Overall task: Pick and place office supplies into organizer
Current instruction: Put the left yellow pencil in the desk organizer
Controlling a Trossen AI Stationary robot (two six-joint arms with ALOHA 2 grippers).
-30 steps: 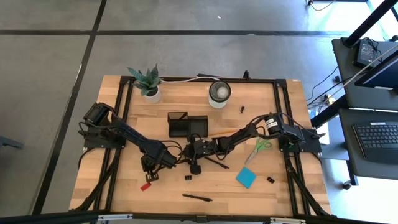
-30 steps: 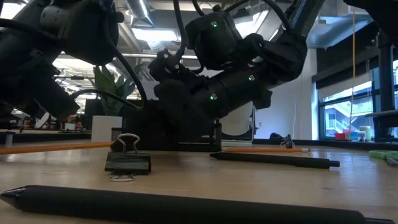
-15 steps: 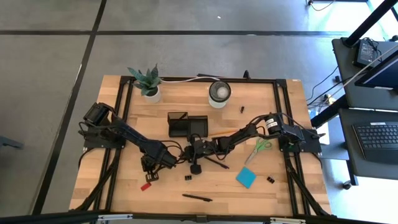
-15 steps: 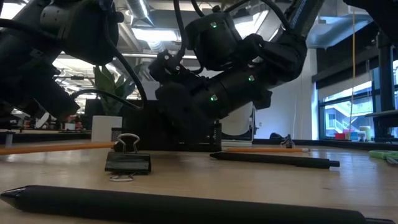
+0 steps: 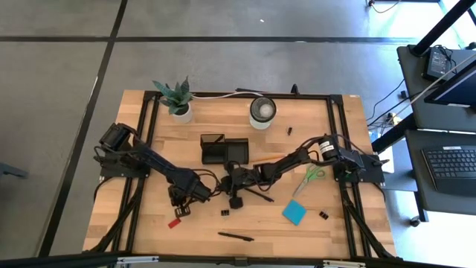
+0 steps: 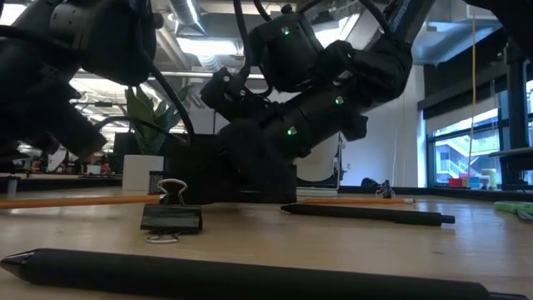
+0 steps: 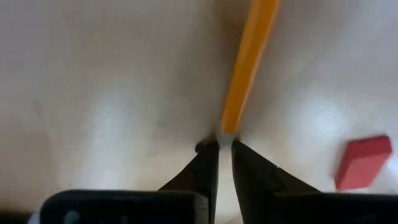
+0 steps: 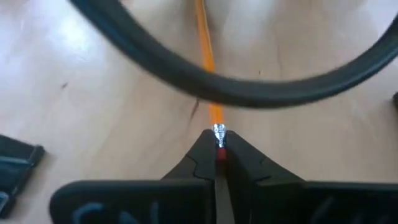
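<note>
Right now both arms are reaching low over the middle of the table (image 5: 149, 231), working on one orange pencil (image 7: 249, 59). The left gripper (image 7: 224, 149) is sitting just left of the table's centre, its fingers nearly together and opening to let go of the pencil's plain end between their tips. The right gripper (image 8: 217, 152) is lying just left of centre, closed on the pencil's metal-banded eraser end. A thick black cable (image 8: 211, 78) is arching across above the pencil in the right wrist view.

Behind the two grippers, toward the far edge, the black organizer (image 5: 223, 150) is standing on the wood, apart from the pencil. A second orange pencil (image 5: 264, 158) is lying just right of the organizer. The small red eraser (image 5: 174, 222) is resting near the left gripper, toward the near edge. A black binder clip (image 6: 171, 217) is sitting between the grippers and the near edge, and a black pen (image 5: 235, 237) is lying close to that edge. The green-handled scissors (image 5: 309, 179) and the blue sticky-note pad (image 5: 294, 213) are lying toward the table's right side.
</note>
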